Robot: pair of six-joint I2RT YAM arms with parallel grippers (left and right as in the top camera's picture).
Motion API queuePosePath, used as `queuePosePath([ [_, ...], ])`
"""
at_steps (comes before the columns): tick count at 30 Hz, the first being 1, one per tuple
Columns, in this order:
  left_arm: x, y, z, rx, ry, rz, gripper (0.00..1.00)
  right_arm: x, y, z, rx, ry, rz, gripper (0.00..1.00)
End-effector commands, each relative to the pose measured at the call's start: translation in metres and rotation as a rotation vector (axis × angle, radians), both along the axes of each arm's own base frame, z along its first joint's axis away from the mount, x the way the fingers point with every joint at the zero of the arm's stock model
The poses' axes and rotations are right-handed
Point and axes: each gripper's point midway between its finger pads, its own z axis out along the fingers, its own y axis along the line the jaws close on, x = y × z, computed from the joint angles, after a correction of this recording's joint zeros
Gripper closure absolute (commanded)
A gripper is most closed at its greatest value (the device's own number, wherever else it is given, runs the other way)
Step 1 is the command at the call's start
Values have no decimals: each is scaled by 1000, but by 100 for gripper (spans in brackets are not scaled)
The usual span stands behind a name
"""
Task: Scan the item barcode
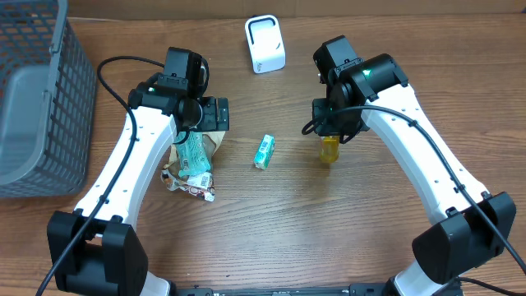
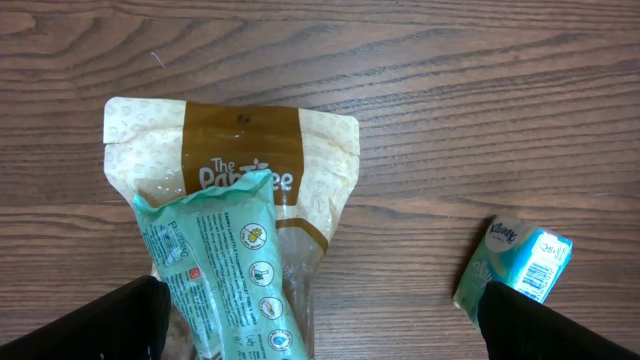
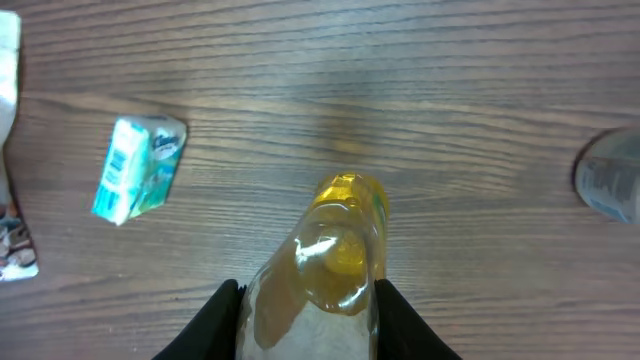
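Wood-grain table [image 1: 288,214] under right gripper [image 3: 310,305] clasping yellow bottle [image 3: 335,240], left gripper [image 2: 322,292] spread wide

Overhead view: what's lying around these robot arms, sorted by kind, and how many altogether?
Soft packs: 3, cream-and-brown pouch, teal packet, Kleenex tissue pack
Bottles: 1, yellow bottle
Scanners: 1, white scanner
Baskets: 1, grey wire basket
Total: 6 that I can make out.

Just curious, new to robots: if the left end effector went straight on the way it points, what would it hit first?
Probably the green packet, lying atop the beige pouch beneath the open left end effector; depth is hard to judge.
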Motion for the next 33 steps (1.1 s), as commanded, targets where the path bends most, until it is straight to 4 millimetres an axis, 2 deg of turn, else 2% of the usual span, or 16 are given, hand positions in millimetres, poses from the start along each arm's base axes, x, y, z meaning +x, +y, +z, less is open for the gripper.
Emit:
queuePosePath([
  [1,4,-4,6,-2,-20,-22,0,-6,-9,32,-16,-105,-77,82],
  [6,4,-4,6,-2,-20,-22,0,-28,1,78,52,-226,-28,81],
  [9,4,-4,6,-2,-20,-22,0,-40,2,92,71,-256,-10,82],
  [11,4,-4,6,-2,-20,-22,0,-45,1,95,76,-264,-6,82],
  [14,4,-4,6,-2,-20,-22,0,-48,-1,86,78,-267,-6,82],
  [24,4,-4,6,-2,-20,-22,1,-36,6,10,106,-309,-6,82],
  [33,4,-4,6,-2,-20,-22,0,-28,9,-15,116,-341,-2,82],
])
